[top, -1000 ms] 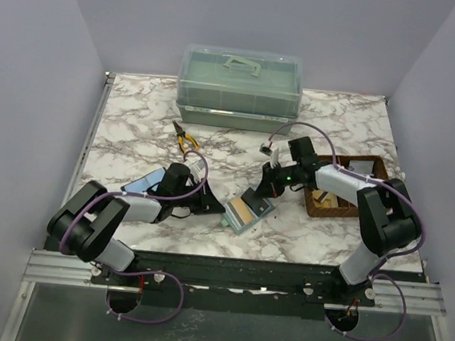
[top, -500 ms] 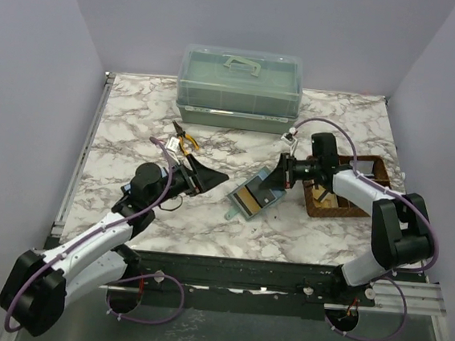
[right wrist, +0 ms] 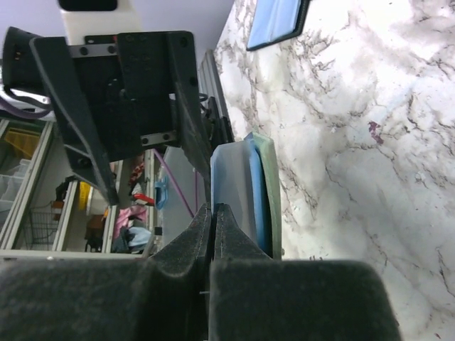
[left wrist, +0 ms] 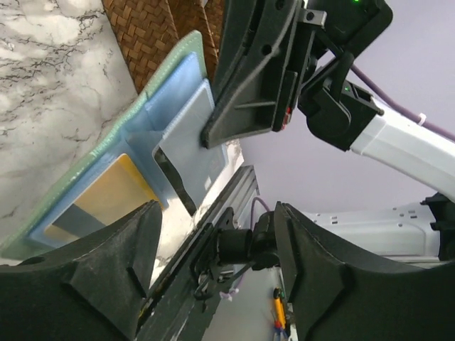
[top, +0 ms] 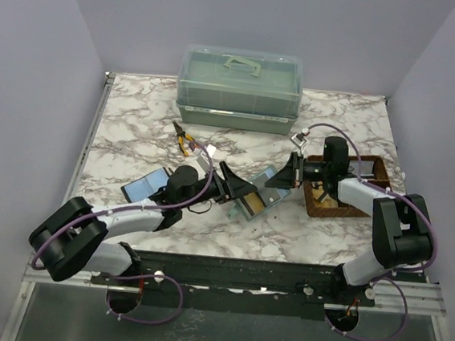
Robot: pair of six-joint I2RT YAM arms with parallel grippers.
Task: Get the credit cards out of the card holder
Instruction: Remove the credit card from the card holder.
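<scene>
**Finding:** The card holder (left wrist: 176, 84) lies open at mid-table between the two arms, near the brown basket (top: 369, 164). Your right gripper (right wrist: 215, 213) is pinched tight on the raised far flap. I cannot tell whether the pale card (left wrist: 190, 131) is caught in that pinch along with the flap. Your left gripper (top: 227, 188) is spread wide, straddling the holder's lower half and gripping nothing. A tan card (left wrist: 114, 193) sits in the lower pocket with most of its face exposed.

**Recommendation:**
- Use the right pinch as your anchor.
- Narrow the left fingers onto the tan card's free edge only, not the pocket lip.
- Draw along the slot's line, low and flat, so the soft holder neither folds nor lifts.

**Clearances:**
- The two grippers stand very near each other over the holder, so room there is tight.
- Withdraw toward the left over the marble table (top: 135, 121), stopping short of the blue panel (top: 144, 183) and the pliers (top: 184, 140).
- The basket wall closes off the right.
</scene>
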